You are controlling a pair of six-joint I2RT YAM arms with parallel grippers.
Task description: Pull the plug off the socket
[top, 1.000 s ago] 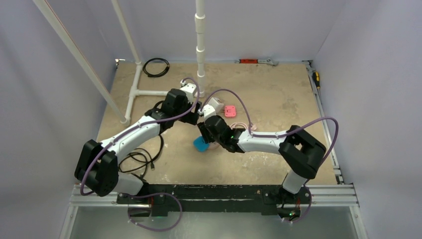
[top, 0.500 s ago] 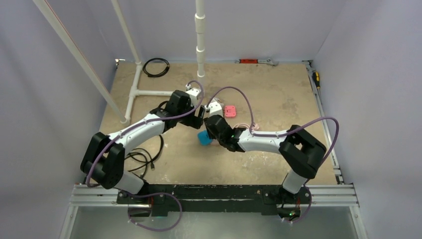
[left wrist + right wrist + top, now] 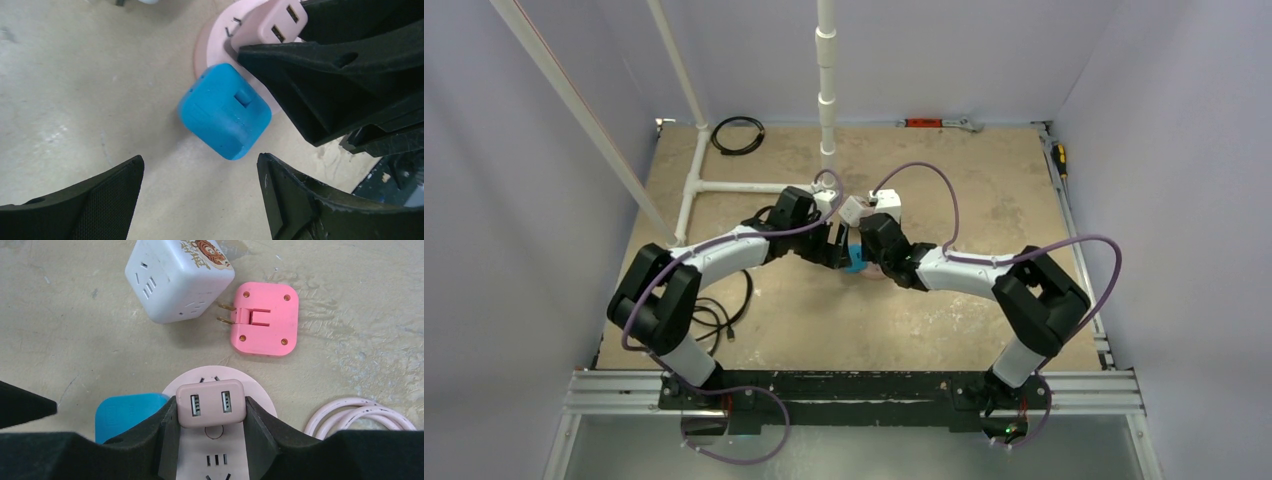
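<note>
Right hand (image 3: 211,407) is clamped on the pale-pink two-port block (image 3: 211,402), directly over the round socket (image 3: 260,396) lying on the counter (image 3: 75,340). Left hand (image 3: 199,162), jaws wide and holding nothing, hangs above the blue plug at the socket's edge. Beyond lie a white cube adapter (image 3: 175,277) and a pink square plug (image 3: 265,320).

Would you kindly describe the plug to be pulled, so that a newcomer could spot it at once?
At the middle of the table, where both arms meet, lies the round pale-pink socket. At its edge sits the plug, a small blue block by the fingers of the left gripper. Unlike the dusty-pink block, white cube and flat bright-pink square nearby, it is blue.
</note>
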